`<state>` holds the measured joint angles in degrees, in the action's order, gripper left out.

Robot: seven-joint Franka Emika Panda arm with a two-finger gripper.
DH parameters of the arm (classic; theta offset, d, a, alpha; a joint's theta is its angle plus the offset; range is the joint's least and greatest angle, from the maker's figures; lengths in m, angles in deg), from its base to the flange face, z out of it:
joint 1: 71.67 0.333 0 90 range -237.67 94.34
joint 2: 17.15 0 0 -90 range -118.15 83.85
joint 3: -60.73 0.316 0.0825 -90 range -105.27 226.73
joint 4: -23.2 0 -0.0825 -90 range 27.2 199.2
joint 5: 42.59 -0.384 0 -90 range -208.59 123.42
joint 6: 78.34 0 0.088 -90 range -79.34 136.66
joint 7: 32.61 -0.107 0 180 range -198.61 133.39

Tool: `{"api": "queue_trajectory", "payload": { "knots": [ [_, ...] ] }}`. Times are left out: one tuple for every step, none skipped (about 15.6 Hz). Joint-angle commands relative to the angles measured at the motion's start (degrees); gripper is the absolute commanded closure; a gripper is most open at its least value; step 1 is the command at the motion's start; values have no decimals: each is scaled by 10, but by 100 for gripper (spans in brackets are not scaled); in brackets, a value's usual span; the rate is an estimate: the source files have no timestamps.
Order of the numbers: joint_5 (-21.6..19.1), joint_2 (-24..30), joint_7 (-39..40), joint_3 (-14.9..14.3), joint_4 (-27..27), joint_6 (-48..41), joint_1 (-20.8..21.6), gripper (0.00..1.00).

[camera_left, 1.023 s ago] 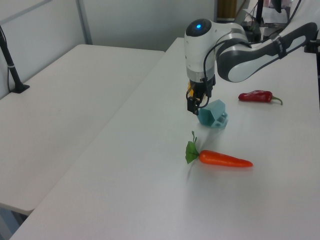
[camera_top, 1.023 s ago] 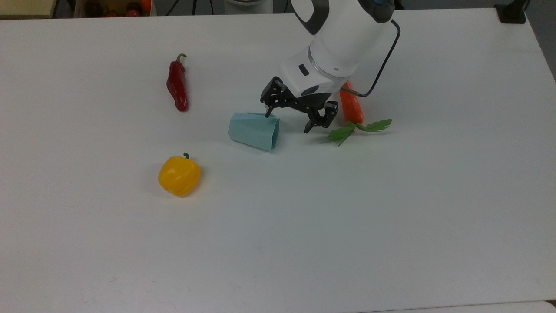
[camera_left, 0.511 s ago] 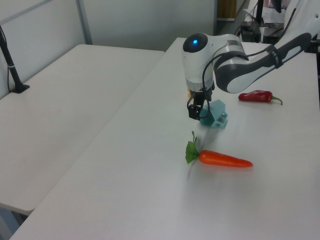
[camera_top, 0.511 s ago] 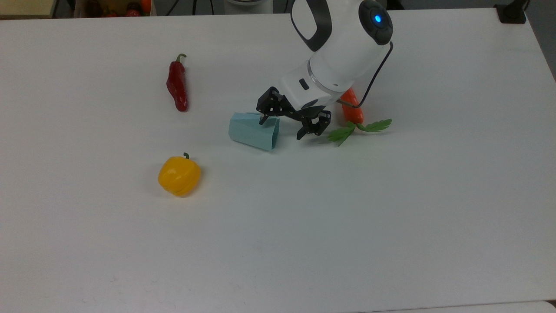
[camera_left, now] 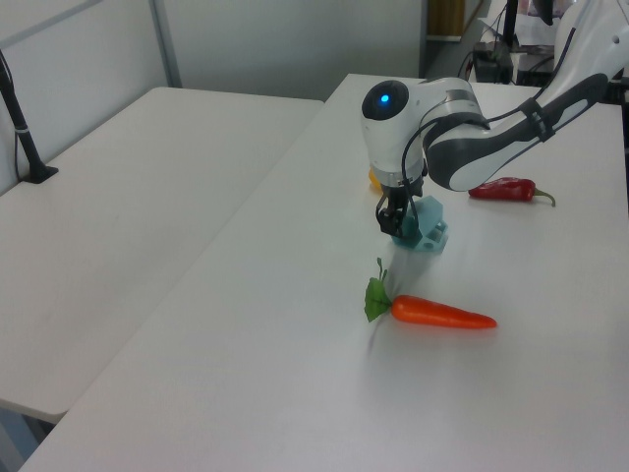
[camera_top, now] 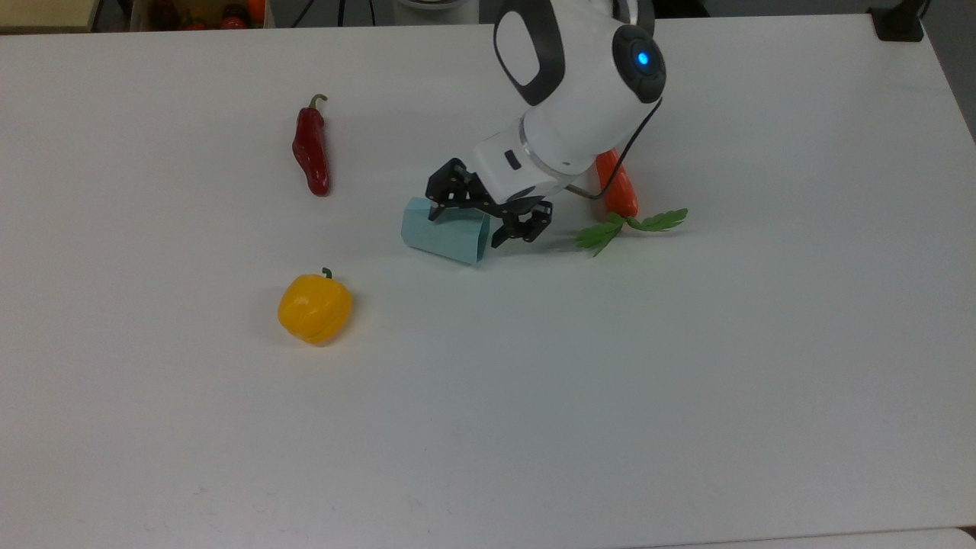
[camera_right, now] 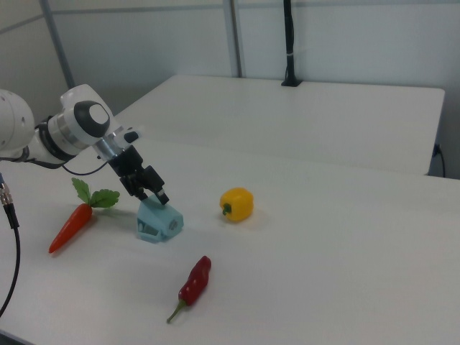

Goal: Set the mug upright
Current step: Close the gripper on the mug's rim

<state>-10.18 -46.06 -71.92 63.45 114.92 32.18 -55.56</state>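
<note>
The mug (camera_top: 435, 235) is a pale blue faceted cup lying on its side on the white table (camera_top: 534, 381). Its wide mouth faces the top view's right. It also shows in the left view (camera_left: 428, 230) and in the right view (camera_right: 159, 223). My gripper (camera_top: 465, 230) is open and tilted down over the mug's mouth end. One fingertip (camera_top: 433, 216) is over the mug's far side and the other (camera_top: 498, 243) is just past the rim. I cannot tell whether they touch it. The gripper also appears at the mug in the left view (camera_left: 396, 228) and the right view (camera_right: 153, 199).
A carrot (camera_top: 618, 191) with green leaves (camera_top: 631, 225) lies close behind the arm on the top view's right. A red chili (camera_top: 310, 149) lies to the top view's left of the mug, and a yellow bell pepper (camera_top: 315, 308) sits nearer the front.
The gripper has moved toward the top view's left and come down, from beside the mug's mouth to straddling its mouth end. The mug has not moved.
</note>
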Motion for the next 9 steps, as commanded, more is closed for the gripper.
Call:
{"api": "queue_trajectory", "payload": {
  "knots": [
    [41,18,4,3,40,-17,-14,0],
    [47,18,5,3,44,-20,-17,0],
    [51,19,10,3,49,-22,-18,0],
    [52,19,21,3,52,-27,-19,2],
    [52,20,34,3,52,-34,-19,6],
    [52,21,48,3,52,-41,-19,16],
    [50,24,60,3,52,-48,-19,29],
    [48,24,65,3,53,-53,-18,43],
    [46,25,66,3,53,-56,-18,63]
  ]
}}
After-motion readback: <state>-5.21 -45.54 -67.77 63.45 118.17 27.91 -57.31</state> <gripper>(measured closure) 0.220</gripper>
